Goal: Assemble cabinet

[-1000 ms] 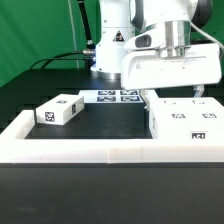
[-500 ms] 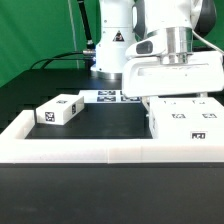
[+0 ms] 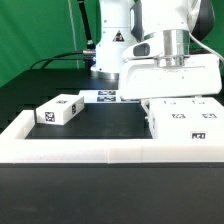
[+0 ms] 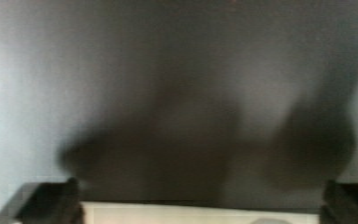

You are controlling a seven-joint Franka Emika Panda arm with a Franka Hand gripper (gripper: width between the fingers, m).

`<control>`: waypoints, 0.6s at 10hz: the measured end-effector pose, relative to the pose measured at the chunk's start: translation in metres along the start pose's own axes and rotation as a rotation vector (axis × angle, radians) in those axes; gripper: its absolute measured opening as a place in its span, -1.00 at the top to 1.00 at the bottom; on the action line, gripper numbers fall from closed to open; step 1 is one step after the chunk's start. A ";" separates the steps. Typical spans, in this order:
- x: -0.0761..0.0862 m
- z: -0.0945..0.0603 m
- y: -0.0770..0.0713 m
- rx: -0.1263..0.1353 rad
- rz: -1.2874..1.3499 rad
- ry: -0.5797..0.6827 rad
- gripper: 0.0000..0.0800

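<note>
The cabinet body (image 3: 185, 118), a white box with small black-and-white tags on top and front, sits at the exterior view's right inside the rim. My gripper (image 3: 178, 96) has its wide white hand low over the body's back edge, and one finger shows at the body's left edge. In the blurred wrist view the gripper (image 4: 197, 205) shows two dark fingers (image 4: 44, 203) far apart at the corners, with a pale white surface (image 4: 202, 214) between them. It looks open, holding nothing. A smaller white tagged block (image 3: 58, 110) lies apart at the exterior view's left.
The marker board (image 3: 108, 97) lies flat behind the block, near the robot's base. A low white rim (image 3: 80, 150) borders the black table along the front and sides. Green curtain at the back left.
The gripper has come down a little, so its hand now sits just over the cabinet body. The finger seen earlier still shows.
</note>
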State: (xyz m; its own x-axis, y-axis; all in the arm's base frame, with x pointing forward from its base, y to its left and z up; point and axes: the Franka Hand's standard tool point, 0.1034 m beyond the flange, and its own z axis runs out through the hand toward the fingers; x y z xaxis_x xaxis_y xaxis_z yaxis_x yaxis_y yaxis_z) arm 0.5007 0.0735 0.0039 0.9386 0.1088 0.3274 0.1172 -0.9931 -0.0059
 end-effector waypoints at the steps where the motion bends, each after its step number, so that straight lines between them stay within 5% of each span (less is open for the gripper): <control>1: 0.000 0.000 -0.001 0.001 -0.002 0.000 -0.32; 3: 0.000 0.000 -0.004 0.004 -0.007 0.000 0.48; 4: -0.001 0.000 -0.004 0.004 -0.008 -0.001 0.48; 5: -0.002 0.000 -0.002 0.003 -0.025 -0.004 0.82; 6: -0.004 0.000 0.002 0.001 -0.048 -0.007 0.96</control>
State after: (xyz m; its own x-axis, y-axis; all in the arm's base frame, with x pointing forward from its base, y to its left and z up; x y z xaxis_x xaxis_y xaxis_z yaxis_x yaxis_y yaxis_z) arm 0.4972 0.0715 0.0021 0.9341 0.1570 0.3206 0.1628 -0.9866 0.0089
